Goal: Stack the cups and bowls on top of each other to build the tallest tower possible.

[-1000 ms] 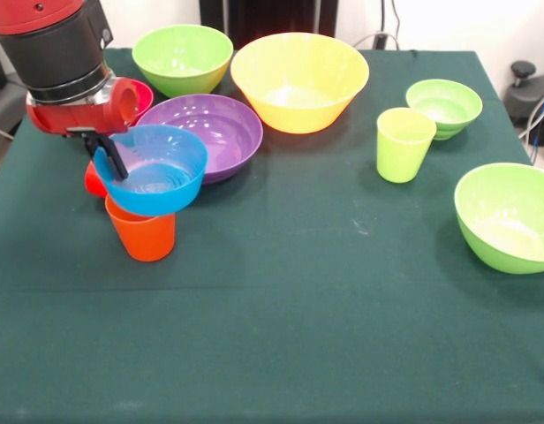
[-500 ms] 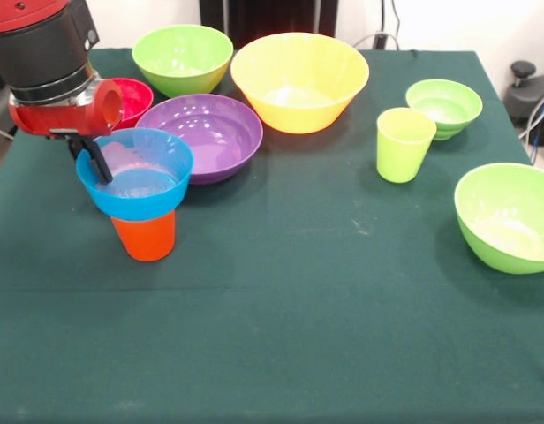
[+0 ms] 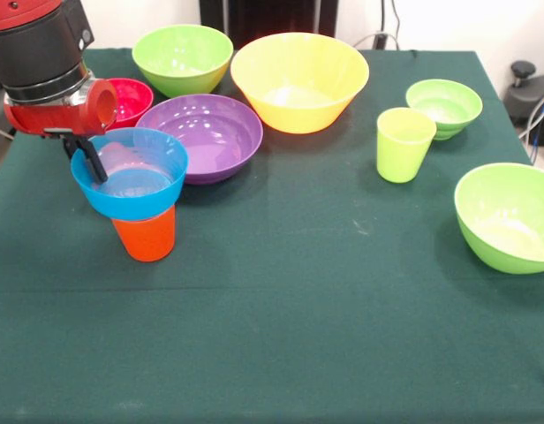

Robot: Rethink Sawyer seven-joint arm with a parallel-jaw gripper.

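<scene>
Blue bowl [image 3: 129, 174] on orange cup [image 3: 145, 237], rim pinched by gripper [image 3: 86, 157]; bare cloth alongside.

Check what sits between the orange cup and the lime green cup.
Nothing: in the front view, only bare green tablecloth runs between the orange cup and lime green cup.

We find no legible text, label, brand, number or sign anywhere in the front view. The cups and bowls show plain coloured plastic without markings, and the arm's red and black housing carries no readable lettering that we can make out.
</scene>
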